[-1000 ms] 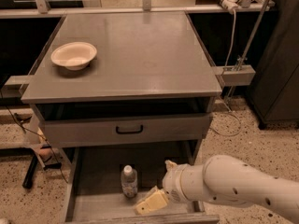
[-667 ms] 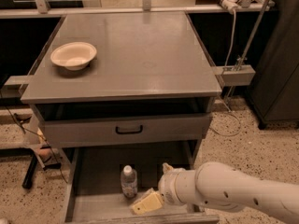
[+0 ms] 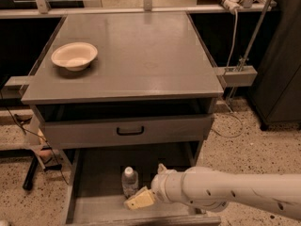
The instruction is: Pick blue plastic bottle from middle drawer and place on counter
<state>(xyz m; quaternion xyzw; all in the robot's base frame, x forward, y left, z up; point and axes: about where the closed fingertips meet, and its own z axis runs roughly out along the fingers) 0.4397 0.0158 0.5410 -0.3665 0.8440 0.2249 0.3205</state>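
The blue plastic bottle [image 3: 130, 181], clear with a white cap, stands upright in the open middle drawer [image 3: 94, 207] below the cabinet. My gripper [image 3: 141, 197] reaches in from the right at the end of the white arm [image 3: 225, 194]. Its cream fingers [image 3: 139, 199] sit just right of the bottle's base, very close to it. The counter [image 3: 141, 51] is the grey cabinet top above.
A cream bowl [image 3: 74, 56] sits on the counter's left side. The upper drawer front with a black handle [image 3: 130, 131] is slightly pulled out above the open drawer. Cables and a metal bracket [image 3: 237, 74] stand at the right. Speckled floor surrounds the cabinet.
My arm and gripper have moved left inside the drawer, closing in on the bottle. The bottle has not moved.
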